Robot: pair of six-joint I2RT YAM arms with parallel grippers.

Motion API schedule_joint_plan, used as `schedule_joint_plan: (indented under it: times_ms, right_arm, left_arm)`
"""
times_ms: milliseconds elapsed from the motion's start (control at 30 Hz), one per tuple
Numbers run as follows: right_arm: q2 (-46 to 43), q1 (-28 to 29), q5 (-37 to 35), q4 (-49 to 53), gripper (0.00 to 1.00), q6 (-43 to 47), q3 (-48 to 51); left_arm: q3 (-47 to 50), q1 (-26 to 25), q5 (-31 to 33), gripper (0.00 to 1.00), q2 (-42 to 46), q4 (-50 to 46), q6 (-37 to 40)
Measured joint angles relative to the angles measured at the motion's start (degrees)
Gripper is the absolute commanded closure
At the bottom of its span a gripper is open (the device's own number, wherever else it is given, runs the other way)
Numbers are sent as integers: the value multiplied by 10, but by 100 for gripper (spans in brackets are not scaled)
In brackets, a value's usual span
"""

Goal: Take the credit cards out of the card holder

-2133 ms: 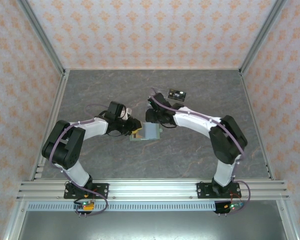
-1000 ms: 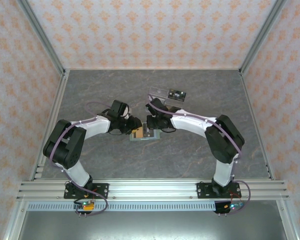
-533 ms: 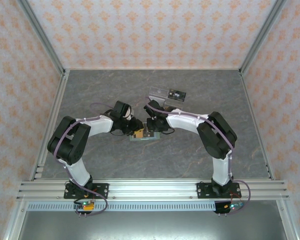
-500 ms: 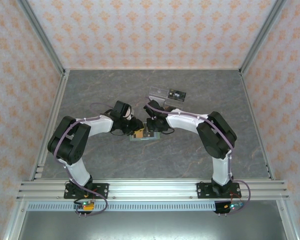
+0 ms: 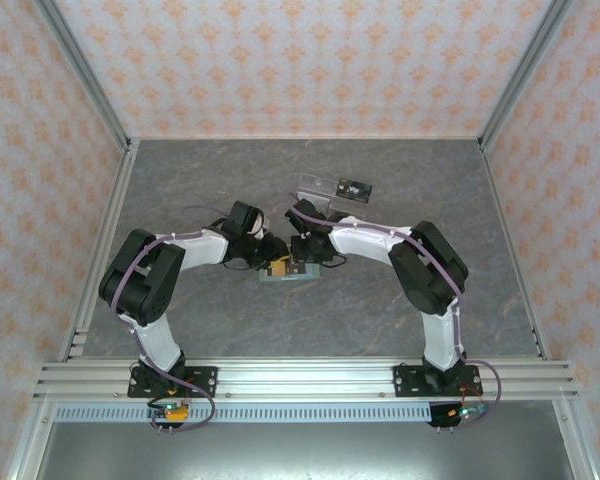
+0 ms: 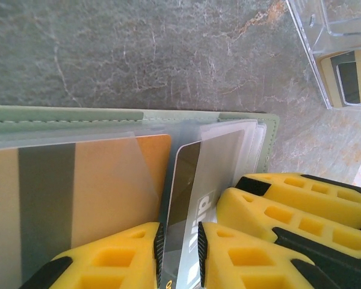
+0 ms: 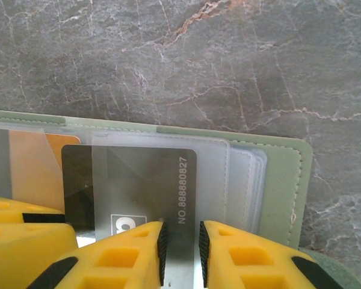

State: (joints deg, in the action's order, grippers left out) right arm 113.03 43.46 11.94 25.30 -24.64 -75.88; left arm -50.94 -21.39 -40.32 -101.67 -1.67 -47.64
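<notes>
Stone-look grey table (image 5: 180, 200) with pale and rust veins fills the floor of a booth. Walls (image 5: 280, 70) papered in a peach flower pattern close it on three sides, with aluminium posts (image 5: 85, 75) in the corners and an aluminium rail (image 5: 300, 375) along the near edge.

At the middle of the table the card holder (image 7: 283, 180) lies open and flat, sage-green with stitched edges, between the two grippers. A clear acrylic stand (image 5: 330, 187) sits just beyond it.

Inside, an orange card (image 6: 108, 180) with a dark stripe lies under a clear pocket. The left gripper (image 6: 180, 241) has its yellow jaws narrow, still apart over a grey card (image 7: 132, 180). The right gripper (image 7: 180, 241) is equally narrow, still apart over a clear sleeve (image 7: 213, 174) that overlaps this card.

The grey card reads "NO.888880827" in white. A white logo beside it is partly hidden and unreadable.
</notes>
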Motion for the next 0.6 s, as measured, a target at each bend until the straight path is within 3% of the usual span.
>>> schedule_joint_plan:
  times_ms: [600]
  right_arm:
    - [1, -1, 1, 0, 76, 0, 0]
  left_arm:
    - [0, 0, -12, 77, -9, 13, -5]
